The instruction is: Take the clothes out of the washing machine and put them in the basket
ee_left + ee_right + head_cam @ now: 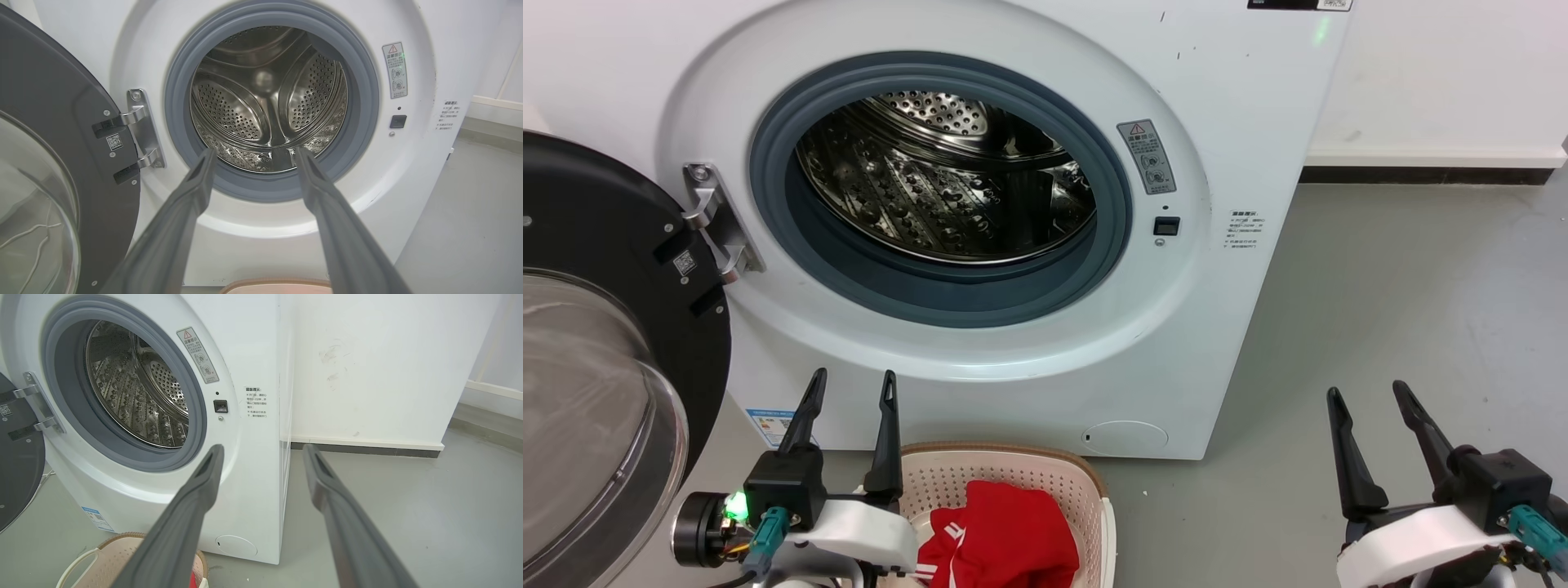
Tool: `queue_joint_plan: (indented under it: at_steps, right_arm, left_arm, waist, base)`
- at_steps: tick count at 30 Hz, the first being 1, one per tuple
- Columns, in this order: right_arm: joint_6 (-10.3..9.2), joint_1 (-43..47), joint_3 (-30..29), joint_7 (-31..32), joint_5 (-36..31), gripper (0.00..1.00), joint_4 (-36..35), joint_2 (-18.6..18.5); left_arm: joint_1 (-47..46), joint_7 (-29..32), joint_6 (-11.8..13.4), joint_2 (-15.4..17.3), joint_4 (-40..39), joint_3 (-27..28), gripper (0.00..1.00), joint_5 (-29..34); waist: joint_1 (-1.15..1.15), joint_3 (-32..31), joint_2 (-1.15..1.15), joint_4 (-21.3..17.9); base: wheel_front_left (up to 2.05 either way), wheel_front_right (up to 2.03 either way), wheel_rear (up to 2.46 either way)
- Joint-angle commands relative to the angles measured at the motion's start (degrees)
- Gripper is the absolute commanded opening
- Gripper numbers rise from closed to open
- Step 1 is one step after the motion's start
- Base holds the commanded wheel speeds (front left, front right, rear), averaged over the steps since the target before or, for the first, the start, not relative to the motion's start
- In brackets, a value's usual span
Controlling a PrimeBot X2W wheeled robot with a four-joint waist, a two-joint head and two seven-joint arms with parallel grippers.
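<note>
1. The washing machine [980, 359] stood with its black-framed glass door [621, 245] swung wide open on the hinge at the machine's left side.
2. Inside the grey rubber ring [1111, 220] of the machine's porthole, the perforated steel drum [947, 180] showed its shining walls.
3. The basket [1013, 469] sat on the floor [1405, 327] just in front of the washing machine, below the porthole.
4. The clothes [1005, 531], a bunched red bundle with a white stripe, lay inside the basket, in front of the machine.
5. The left tool [854, 374] hung in front of the washing machine, over the basket's left edge, its two dark fingers spread apart and pointing at the porthole, gripping nothing.
6. The right tool [1366, 389] hung off the machine's front right corner, over bare floor, its fingers likewise spread with nothing between them.
</note>
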Motion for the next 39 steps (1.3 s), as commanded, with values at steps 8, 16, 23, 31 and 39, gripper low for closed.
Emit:
queue_joint_plan:
  at_steps: [8, 16, 23, 31, 39]
  right_arm:
    - [-0.04, 1.0, -0.1, 0.2, 0.2, 1.0, -0.4, 0.2]
    - [-0.04, 1.2, 0.1, 0.0, 0.6, 1.0, -0.5, 0.2]
    - [-0.04, 1.1, 0.2, 0.0, 0.8, 1.0, -0.4, 0.2]
    - [0.0, 0.7, 0.7, 0.1, 0.9, 0.0, 0.8, 0.0]
    - [0.0, -0.1, 0.7, 0.7, 10.6, 0.0, 2.2, -0.5]
  left_arm:
    - [0.4, 0.0, 0.3, 0.6, 1.0, 0.5, 1.0, -0.8]
    - [0.1, -0.4, 0.5, 0.8, 1.7, 0.4, 1.0, -1.4]
    - [0.0, -0.6, 0.7, 0.9, 2.0, 0.2, 1.0, -1.6]
    - [0.3, -0.3, 0.6, 0.9, 2.8, 0.0, 0.0, -2.0]
    - [-0.1, 1.6, -0.9, 0.2, 3.8, 1.6, 0.0, -10.7]
  waist:
    - [0.01, -0.2, 0.0, -1.0]
    - [0.01, -0.2, 0.0, -1.1]
    - [0.01, -0.3, 0.0, -1.2]
    - [0.01, -0.3, 0.0, -1.4]
    - [0.01, -0.3, 0.0, -1.4]
  base:
    - [0.0, 0.0, 0.0]
    - [0.0, 0.0, 0.0]
    - [0.0, 0.0, 0.0]
    - [0.0, 0.0, 0.0]
    - [0.0, 0.0, 0.0]
